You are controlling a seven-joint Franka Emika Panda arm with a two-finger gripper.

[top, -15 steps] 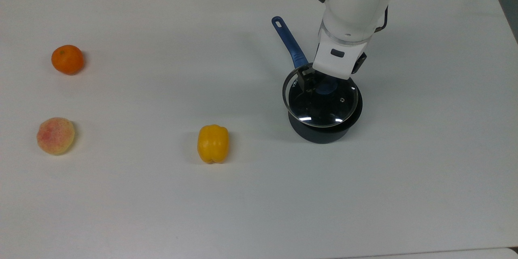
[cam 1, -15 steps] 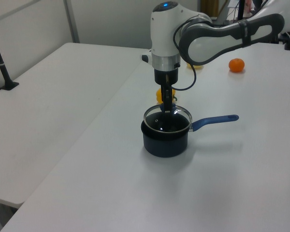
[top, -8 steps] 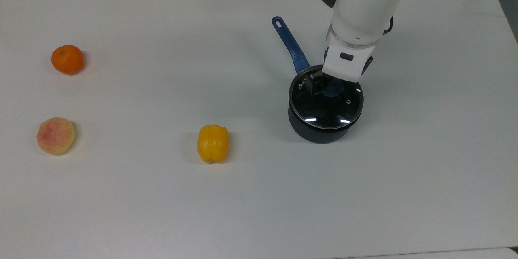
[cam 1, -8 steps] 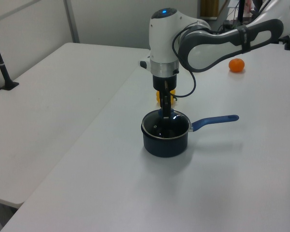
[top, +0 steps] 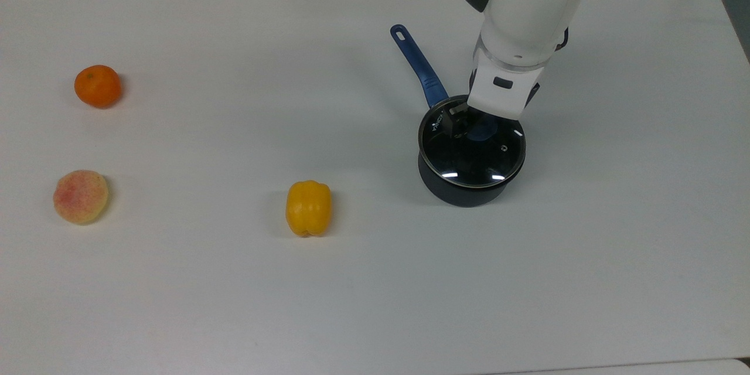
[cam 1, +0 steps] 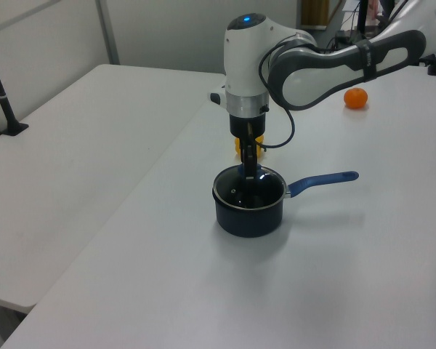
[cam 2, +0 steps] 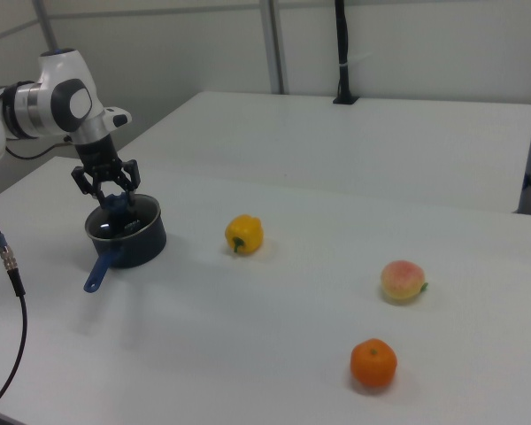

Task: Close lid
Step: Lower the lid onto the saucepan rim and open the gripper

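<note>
The round glass lid (top: 471, 158) with a metal rim lies flat on top of the dark saucepan (top: 463, 194), rim on rim. My gripper (top: 480, 128) comes straight down from above and is shut on the lid's blue knob at its centre. The left view has the lid (cam 1: 248, 192) level on the saucepan (cam 1: 248, 218) with the gripper (cam 1: 248, 173) upright over it. In the right view the gripper (cam 2: 113, 197) stands over the saucepan (cam 2: 142, 246) at the right view's left.
The saucepan's blue handle (top: 419, 64) points to the top view's upper left. A yellow pepper (top: 309, 208) lies to the top view's left of the pan. Farther left are a peach (top: 81, 196) and an orange (top: 97, 86) on the white table (top: 615, 246).
The gripper lowered the lid from slightly above and left of the saucepan down onto its rim. In the last half second the pan's handle shifted slightly.
</note>
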